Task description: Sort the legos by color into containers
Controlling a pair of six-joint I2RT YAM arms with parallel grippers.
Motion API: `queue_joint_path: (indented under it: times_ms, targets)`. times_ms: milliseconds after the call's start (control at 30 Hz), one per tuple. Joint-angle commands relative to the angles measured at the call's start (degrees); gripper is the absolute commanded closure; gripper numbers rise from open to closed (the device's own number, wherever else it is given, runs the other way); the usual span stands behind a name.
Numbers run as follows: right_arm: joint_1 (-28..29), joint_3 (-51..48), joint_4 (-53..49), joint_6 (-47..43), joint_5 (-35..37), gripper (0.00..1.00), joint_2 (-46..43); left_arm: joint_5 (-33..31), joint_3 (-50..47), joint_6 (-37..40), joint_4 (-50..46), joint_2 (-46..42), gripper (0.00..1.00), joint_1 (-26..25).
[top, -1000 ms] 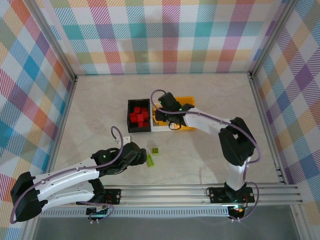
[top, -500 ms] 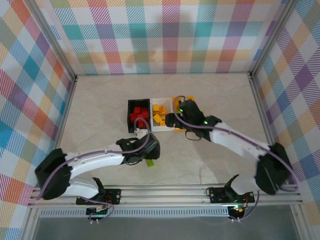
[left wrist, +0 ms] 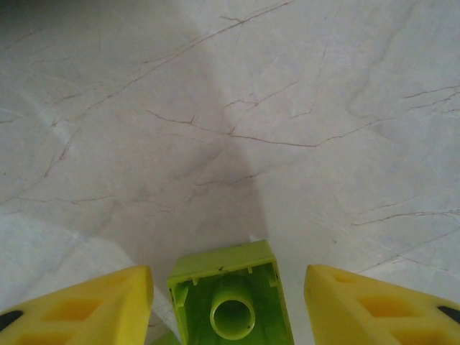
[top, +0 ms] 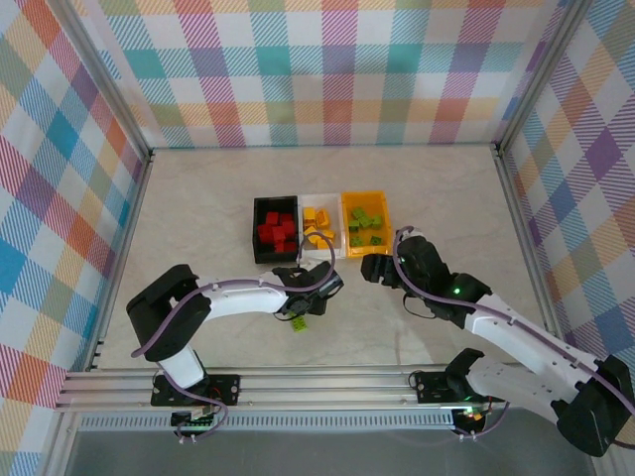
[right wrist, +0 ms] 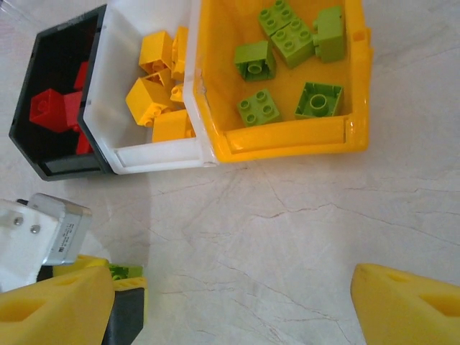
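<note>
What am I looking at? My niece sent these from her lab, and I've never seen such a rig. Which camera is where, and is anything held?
It is a robot with a left arm and a right arm, each ending in a two-finger gripper. One picture looks down on both from above. The other two come from cameras on the wrists, so yellow fingers frame them. On the table three bins sit in a row: a black bin with red legos, a white bin with yellow legos, and an orange-yellow bin with green legos. The left gripper straddles a loose green lego. Small gaps show, so it isn't gripped yet. The right gripper is open and empty.
</note>
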Motion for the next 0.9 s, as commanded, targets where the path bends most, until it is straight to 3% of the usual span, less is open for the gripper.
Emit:
queue_joint_path:
  times_ms: [0, 133, 267, 467, 867]
  targets:
    - [0.1, -1.4, -1.2, 1.3, 1.6, 0.14, -1.3, -0.2, -0.9, -0.3, -0.8, 0.8, 0.51, -1.3]
    - [0.1, -2.4, -1.8, 1.8, 2.1, 0.14, -2.5, -0.2, -0.4, -0.5, -0.6, 0.6, 0.69, -1.8]
    - [0.1, -3.6, -3.5, 2.9, 3.2, 0.14, -4.2, 0.0, 2.0, -0.5, -1.2, 0.1, 0.80, -2.4]
    - [0.1, -8.1, -3.7, 5.3, 3.2, 0.14, -8.6, -0.3, 14.7, 3.0, -2.7, 1.0, 0.81, -1.2]
    - [0.1, -12.7, -0.1, 5.2, -0.4, 0.15, -7.6, 1.7, 49.7, 8.2, -7.8, 24.4, 0.80, 7.3]
